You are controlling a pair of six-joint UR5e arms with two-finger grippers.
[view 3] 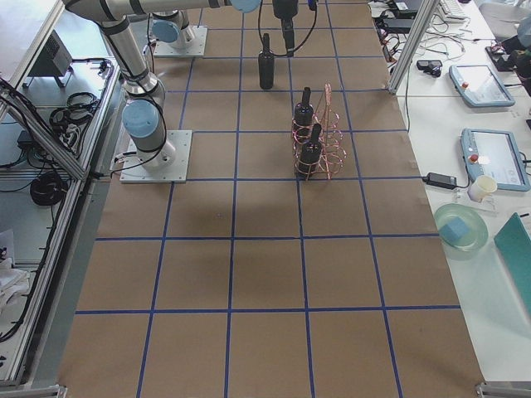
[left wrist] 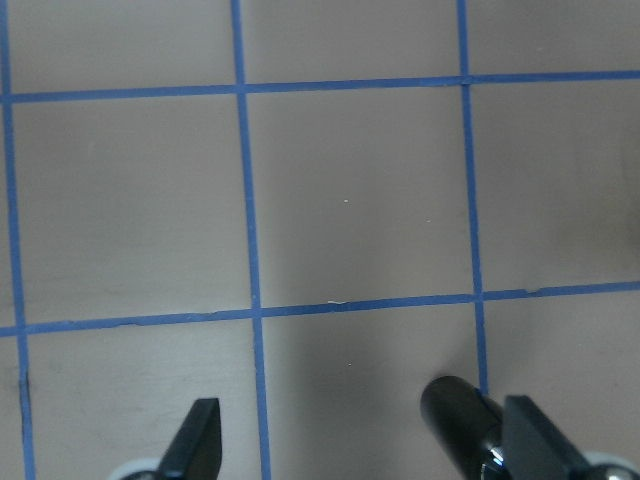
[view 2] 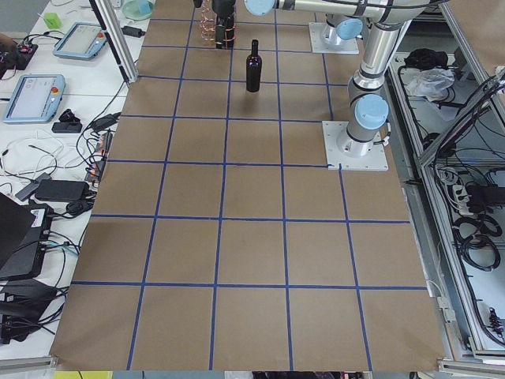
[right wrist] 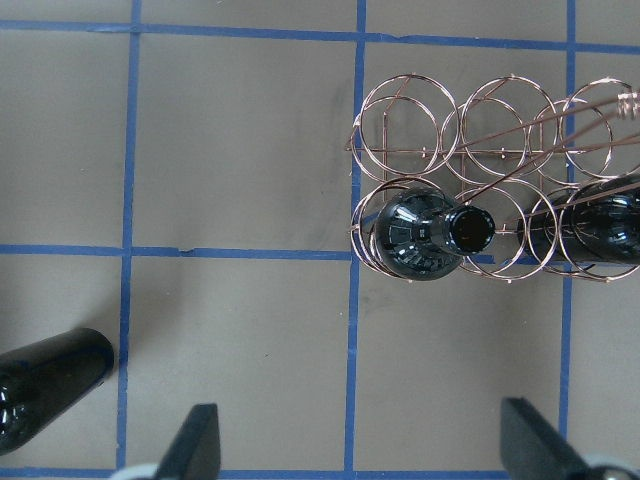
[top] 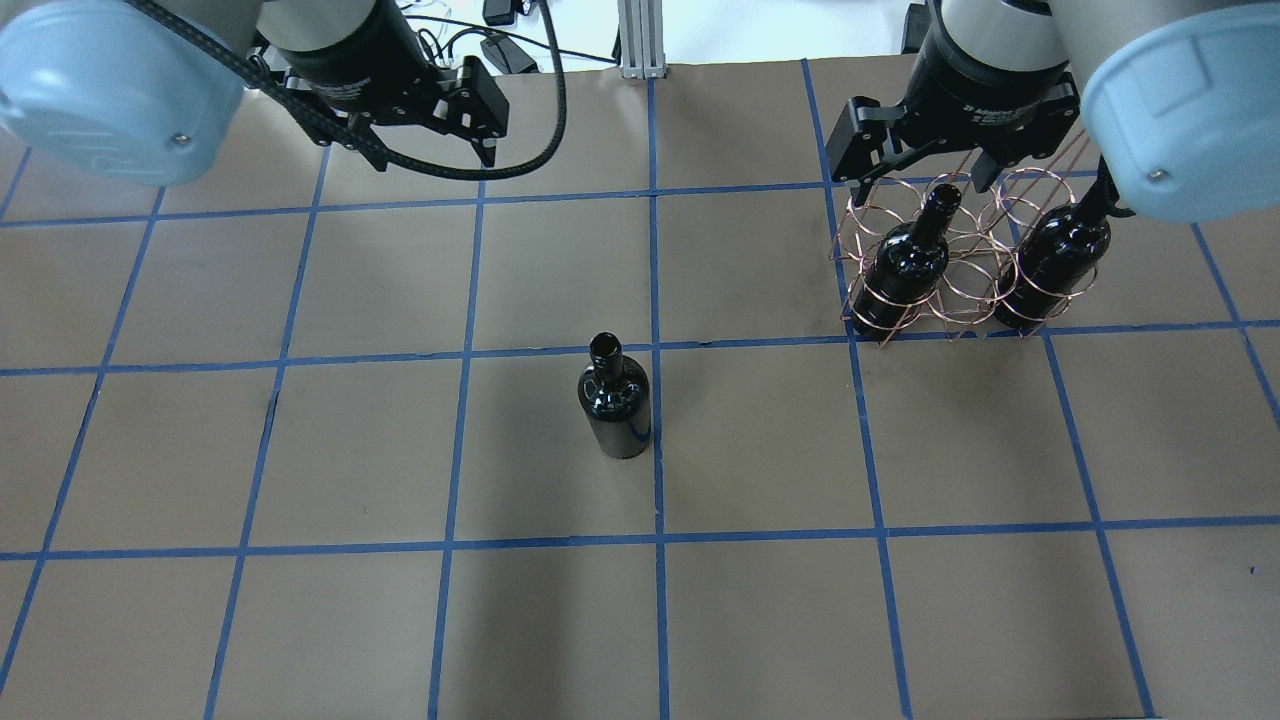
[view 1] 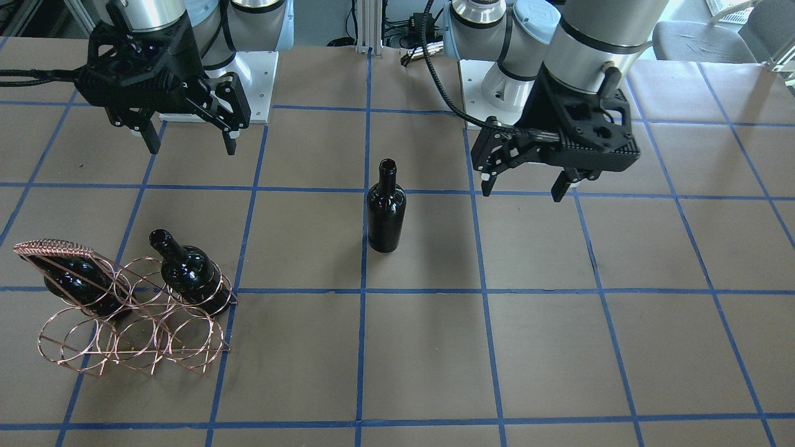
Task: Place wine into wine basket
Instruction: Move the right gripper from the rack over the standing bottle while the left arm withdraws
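Observation:
One black wine bottle point(view 1: 386, 211) stands upright and alone at the table's middle point(top: 615, 395). The copper wire wine basket point(view 1: 56, 249) sits on the robot's right side point(top: 968, 290) and holds two more bottles point(view 1: 189, 273) point(view 1: 77, 279). My left gripper point(view 1: 522, 192) is open and empty, raised beside the standing bottle; in the left wrist view the bottle's base point(left wrist: 460, 415) shows next to one finger. My right gripper point(view 1: 191, 149) is open and empty, raised above the basket; the right wrist view looks down on the basket point(right wrist: 440, 150) and a bottle in it point(right wrist: 425, 232).
Brown table with a blue tape grid point(top: 660, 530). Both arm bases point(view 1: 248, 81) stand at the robot's edge. In the side views, tablets and cables point(view 2: 35, 95) lie on side benches beyond the table's edge.

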